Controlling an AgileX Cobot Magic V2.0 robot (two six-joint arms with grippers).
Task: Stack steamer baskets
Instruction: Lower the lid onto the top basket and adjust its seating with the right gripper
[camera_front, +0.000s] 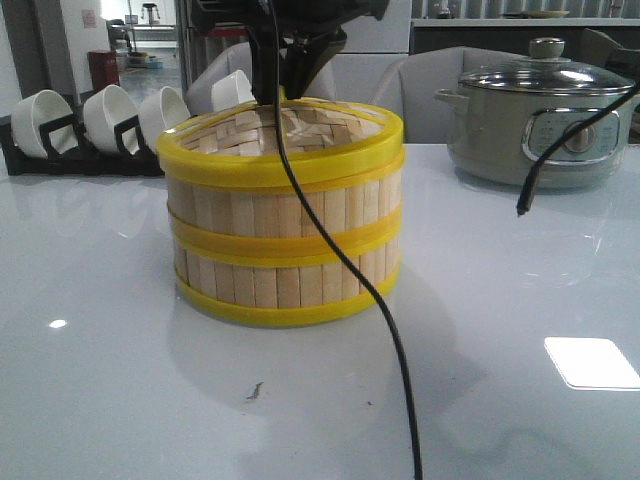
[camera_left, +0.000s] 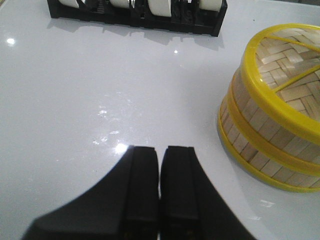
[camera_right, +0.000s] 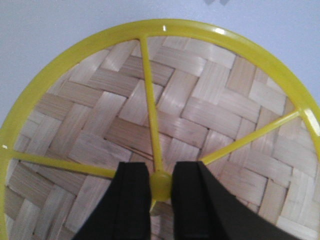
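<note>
Mid-frame in the front view, two steamer baskets sit stacked, lid on top. Your right gripper clamps the lid's centre knob; release remains. Left gripper closed, empty, near the stack.

Glossy white table. On it: stack of two steamer baskets near centre, black bowl rack along far left edge, grey pot far right. Small dark speck on tabletop in front of baskets.
</note>
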